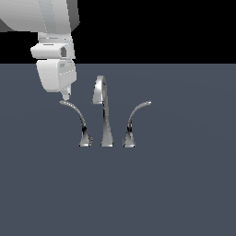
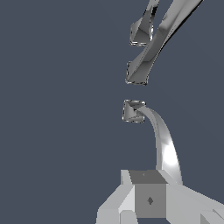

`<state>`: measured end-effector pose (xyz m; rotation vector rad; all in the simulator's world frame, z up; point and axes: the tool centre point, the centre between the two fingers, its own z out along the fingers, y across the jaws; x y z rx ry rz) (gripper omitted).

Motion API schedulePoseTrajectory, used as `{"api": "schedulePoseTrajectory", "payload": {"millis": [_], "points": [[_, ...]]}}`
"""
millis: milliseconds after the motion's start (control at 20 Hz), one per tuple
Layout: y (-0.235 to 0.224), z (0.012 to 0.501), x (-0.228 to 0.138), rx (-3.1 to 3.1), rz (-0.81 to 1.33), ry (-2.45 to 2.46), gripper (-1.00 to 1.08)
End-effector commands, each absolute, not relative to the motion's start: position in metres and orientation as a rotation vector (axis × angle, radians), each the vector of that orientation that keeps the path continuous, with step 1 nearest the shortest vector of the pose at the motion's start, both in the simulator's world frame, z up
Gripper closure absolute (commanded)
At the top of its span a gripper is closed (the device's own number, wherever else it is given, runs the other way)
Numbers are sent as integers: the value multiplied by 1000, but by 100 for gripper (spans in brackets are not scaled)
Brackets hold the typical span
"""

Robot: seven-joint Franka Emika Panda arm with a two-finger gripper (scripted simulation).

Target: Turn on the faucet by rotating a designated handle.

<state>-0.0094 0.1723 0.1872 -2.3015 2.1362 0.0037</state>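
Gripper point(image 1: 65, 97) at designated handle point(image 1: 76, 115) tip, finger spread unclear; faucet point(image 1: 104, 113) on plain slate-grey surface point(image 1: 175, 184), black backdrop.

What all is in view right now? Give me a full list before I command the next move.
central spout: one, shiny chrome, tall and hooked, middle of the set.
designated handle: one, chrome lever on a flared base, exterior view's left of the spout, tip arcing up toward that left.
other lever: one, chrome, exterior view's right of the spout, arcing the opposite way.
surface: one, dark grey-blue, under all three pieces.
end effector: one, white and grey, at the designated handle's tip; contact and finger state unclear.
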Motion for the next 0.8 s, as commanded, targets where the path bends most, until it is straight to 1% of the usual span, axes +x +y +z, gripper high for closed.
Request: {"api": "schedulePoseTrajectory", "payload": {"millis": [0,400,750], "points": [[170,181,-1,-2265,1,2176,108],[166,170,12,-2201,-1,2243,108],[168,170,9,-2199,-1,2245,108]]}}
